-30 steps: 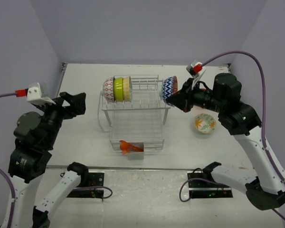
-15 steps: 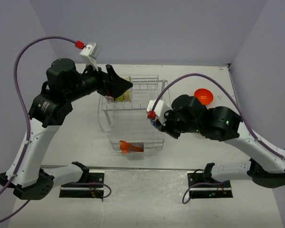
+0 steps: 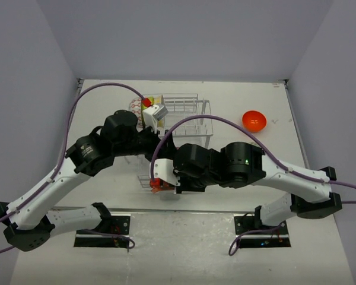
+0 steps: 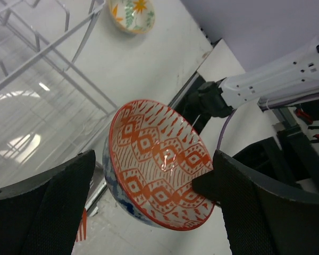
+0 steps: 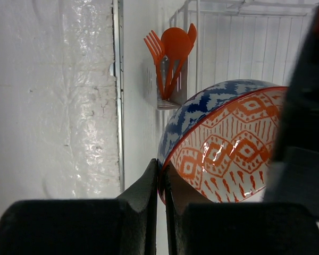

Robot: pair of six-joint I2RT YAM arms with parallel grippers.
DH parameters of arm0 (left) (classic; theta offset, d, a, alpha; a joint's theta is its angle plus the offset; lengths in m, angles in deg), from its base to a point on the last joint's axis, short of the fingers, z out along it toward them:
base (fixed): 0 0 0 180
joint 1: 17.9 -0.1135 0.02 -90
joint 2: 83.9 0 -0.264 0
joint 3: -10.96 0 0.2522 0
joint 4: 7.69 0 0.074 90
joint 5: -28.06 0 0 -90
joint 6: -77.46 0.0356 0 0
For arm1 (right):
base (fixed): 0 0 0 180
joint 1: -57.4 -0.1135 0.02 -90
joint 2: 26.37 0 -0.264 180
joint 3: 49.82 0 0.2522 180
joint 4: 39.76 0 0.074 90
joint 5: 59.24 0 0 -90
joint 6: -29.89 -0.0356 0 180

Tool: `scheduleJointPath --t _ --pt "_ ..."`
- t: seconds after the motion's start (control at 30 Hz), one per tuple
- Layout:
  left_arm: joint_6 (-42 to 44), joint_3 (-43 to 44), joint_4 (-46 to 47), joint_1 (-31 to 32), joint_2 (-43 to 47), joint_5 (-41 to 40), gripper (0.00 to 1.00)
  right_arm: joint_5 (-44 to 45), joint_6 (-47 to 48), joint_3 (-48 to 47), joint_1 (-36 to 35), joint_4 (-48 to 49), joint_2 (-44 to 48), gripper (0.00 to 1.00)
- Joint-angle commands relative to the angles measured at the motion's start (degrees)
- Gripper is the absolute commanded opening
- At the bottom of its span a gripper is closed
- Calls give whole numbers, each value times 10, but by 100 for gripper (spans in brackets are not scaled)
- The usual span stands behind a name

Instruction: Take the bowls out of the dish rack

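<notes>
A bowl, blue-patterned outside and orange-red patterned inside (image 5: pixel 223 143), hangs in the air on edge. My right gripper (image 5: pixel 162 171) is shut on its rim. My left gripper (image 4: pixel 154 162) is open with a finger on each side of the same bowl (image 4: pixel 157 159); a gap shows at its left finger. The white wire dish rack (image 3: pixel 187 110) holds a red-patterned bowl (image 3: pixel 134 107) and others, partly hidden, at its back left. In the top view both arms meet over the rack's front and hide the held bowl.
A plain orange bowl (image 3: pixel 254 120) sits on the table at the back right. A white floral bowl (image 4: pixel 132 13) lies on the table beyond the rack. Orange utensils (image 5: pixel 170 50) stand in the rack's front holder (image 3: pixel 163 184).
The right gripper has taken the blue-patterned bowl off the rack's right end and brought it to the rack's front. The left arm has swung in from the left around it. An orange bowl now sits back right.
</notes>
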Motion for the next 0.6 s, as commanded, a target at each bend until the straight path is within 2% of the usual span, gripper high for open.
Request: scheduleJointPath --t 0.0,0.23,0.27,0.3,0.37,0.4,0.5,0.57 --pt "-15 -33 -6 13 24 -28 90 49 3 -48 -9 -16 -2 0" --pt "4 -64 -28 13 29 -50 74 88 -3 -39 -12 -20 -13 0" --pt "7 -63 -29 13 28 -54 68 87 -3 -41 -11 -22 -14 0" --pt "9 -61 -30 13 27 -55 54 90 -6 -42 -12 -22 -15 0" --pt "13 -60 -32 13 23 -60 37 94 -9 -47 -12 -26 -17 0" --pt "13 -59 -32 13 22 -62 22 93 -9 -48 -11 -26 -19 0" --pt "14 -56 -30 13 16 -59 2 90 -8 -54 -13 -22 -23 0" --pt "15 -57 -24 13 15 -54 0 90 -6 -52 -14 -17 -26 0"
